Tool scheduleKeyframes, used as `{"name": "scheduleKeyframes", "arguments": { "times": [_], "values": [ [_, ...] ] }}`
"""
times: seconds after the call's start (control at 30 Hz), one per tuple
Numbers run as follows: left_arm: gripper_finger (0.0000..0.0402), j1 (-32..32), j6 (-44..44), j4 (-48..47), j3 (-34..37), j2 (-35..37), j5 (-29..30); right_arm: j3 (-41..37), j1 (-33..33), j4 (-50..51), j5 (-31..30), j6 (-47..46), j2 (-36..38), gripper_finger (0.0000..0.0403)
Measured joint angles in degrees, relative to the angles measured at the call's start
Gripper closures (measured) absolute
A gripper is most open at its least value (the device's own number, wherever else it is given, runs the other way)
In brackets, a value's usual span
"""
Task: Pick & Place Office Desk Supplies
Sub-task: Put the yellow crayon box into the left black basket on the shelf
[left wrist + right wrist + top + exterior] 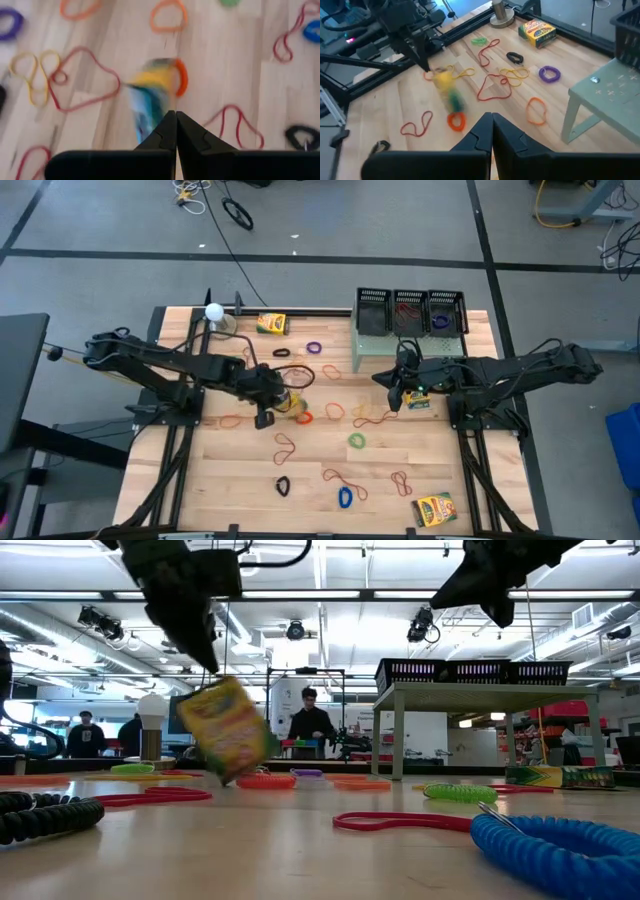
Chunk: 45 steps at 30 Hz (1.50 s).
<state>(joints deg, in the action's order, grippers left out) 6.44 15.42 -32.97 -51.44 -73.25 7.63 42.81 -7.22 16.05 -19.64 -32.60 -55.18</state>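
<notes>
left end effector (264, 420): we see it over the middle of the counter (220, 480), its two fingers pressed together with no gap in its own wrist view; nothing sits between them there.
crayon box near it (228, 730): we see a yellow-and-green box tilted on one corner just under the left end effector in the low view, blurred; in the high view it shows at (287, 402), beside an orange band (304, 418). we cannot tell if the fingers touch it.
right end effector (396, 402): we see it held above the counter in front of the shelf, fingers shut on nothing.
other crayon boxes: one lies at the far edge of the counter near the white ball (272, 323); another lies at the near right corner (433, 510).
rubber bands: we see loops scattered across the wood, among them a purple one (313, 346), a green one (357, 441), a blue one (345, 498), a black one (282, 486) and a red one (344, 477).
mesh trays (410, 311): three black trays stand side by side on the pale green shelf (370, 350) at the far right of the counter; the middle and right ones hold bands.
white ball (213, 311): on its stand at the far left of the counter.
background: people stand in the room beyond the counter in the low view.
</notes>
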Motion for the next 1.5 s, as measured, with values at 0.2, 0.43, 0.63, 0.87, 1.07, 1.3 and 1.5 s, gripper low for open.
{"name": "scheduleKeyframes", "arguments": {
  "times": [0.2, 0.43, 0.63, 0.87, 1.07, 1.3, 1.5],
  "values": [
    [0.0398, -0.04, -0.43, 4.80, -0.02, -0.43, 3.37, -0.07, -1.99, 0.30, 3.18, -3.15, -4.11, 0.0383],
    [0.0335, -2.55, 6.92, 0.92, -0.03, -1.01, 5.30, -0.07, -4.34, -1.67, 3.23, -5.62, -10.48, 0.0343],
    [0.0265, -11.17, 12.39, 3.52, 1.11, -1.01, -3.20, -0.07, -4.81, -6.59, 3.72, -5.30, -12.24, 0.0330],
    [0.0225, -18.34, 17.68, 17.49, 12.46, -1.07, -10.83, -0.07, -4.81, -6.95, 3.72, -4.64, -12.28, 0.0330],
    [0.0214, -19.17, 18.45, 21.68, 17.21, -1.35, -7.72, -0.07, -4.81, -9.15, 3.15, -3.78, -12.28, 0.0330],
    [0.0226, -19.30, 19.72, 27.35, 18.80, -4.68, -5.01, -0.07, -4.81, -9.55, 2.93, -2.54, -12.28, 0.0330],
    [0.0230, -19.19, 21.75, 32.69, 18.84, -10.74, -7.41, -0.07, -4.82, -9.51, 2.93, -2.13, -12.28, 0.0330]
  ]
}}
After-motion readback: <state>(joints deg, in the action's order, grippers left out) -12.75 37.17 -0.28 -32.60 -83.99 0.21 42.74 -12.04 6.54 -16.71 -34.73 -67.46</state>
